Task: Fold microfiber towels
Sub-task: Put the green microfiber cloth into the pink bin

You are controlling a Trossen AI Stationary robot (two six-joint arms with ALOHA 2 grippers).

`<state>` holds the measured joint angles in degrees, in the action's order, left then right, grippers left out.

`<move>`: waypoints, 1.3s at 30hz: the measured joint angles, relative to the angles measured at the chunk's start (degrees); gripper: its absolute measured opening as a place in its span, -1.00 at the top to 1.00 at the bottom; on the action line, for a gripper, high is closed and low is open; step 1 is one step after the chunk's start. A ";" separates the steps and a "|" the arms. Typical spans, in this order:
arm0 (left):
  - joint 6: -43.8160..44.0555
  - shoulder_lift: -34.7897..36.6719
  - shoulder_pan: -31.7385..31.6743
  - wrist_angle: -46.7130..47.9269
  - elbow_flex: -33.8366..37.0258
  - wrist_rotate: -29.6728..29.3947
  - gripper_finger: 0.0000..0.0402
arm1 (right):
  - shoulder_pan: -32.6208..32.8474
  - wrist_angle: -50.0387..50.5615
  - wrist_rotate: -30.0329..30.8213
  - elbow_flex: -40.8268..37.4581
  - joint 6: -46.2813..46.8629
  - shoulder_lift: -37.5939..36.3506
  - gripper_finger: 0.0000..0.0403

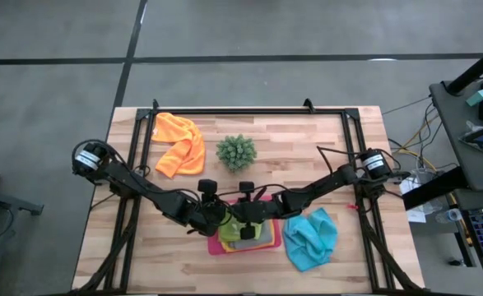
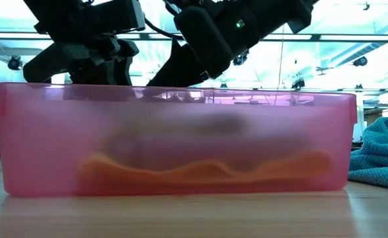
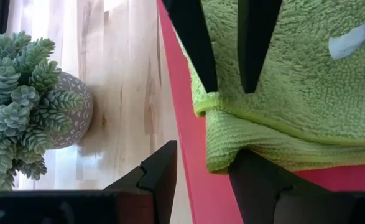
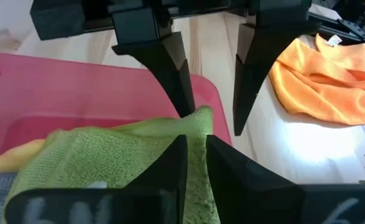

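The fuzzy lime green microfiber towel point(image 4: 107, 155) lies folded atop the stack in the rigid pink plastic tray point(image 1: 214, 245), over grey and yellow cloths. The right gripper point(image 4: 193, 146) pinches its corner with fingers nearly together — the left gripper point(image 3: 198, 168) stands close by, astride the tray's rim. Still unfolded — the crumpled orange towel point(image 1: 179, 142) and light blue towel point(image 1: 311, 238) on the wooden table point(image 1: 307, 156).

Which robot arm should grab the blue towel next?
Probably the right. The blue towel lies loose on the table's right side, beside the pink tray, close to the right gripper. The left gripper would have to cross over the tray.
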<state>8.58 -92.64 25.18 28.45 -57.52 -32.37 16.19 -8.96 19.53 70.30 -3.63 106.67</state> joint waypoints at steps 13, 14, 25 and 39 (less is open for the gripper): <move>-0.01 0.00 0.01 -0.04 0.00 -0.14 0.38 | -0.09 -1.80 0.00 -0.26 -0.88 0.00 0.96; 0.00 0.00 0.01 -0.09 0.00 -0.16 0.38 | -0.09 -2.85 -0.01 -0.26 -1.45 0.00 0.96; 0.10 0.00 0.01 0.52 0.01 -0.12 0.38 | -0.32 -1.68 -0.02 -0.26 0.94 0.00 0.90; 0.24 0.00 0.01 0.48 0.13 -0.08 0.38 | -0.37 0.33 -0.02 -0.32 1.09 0.17 0.39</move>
<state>8.82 -92.64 25.19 28.93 -57.39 -32.45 15.81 -8.63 19.51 69.97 -2.55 106.85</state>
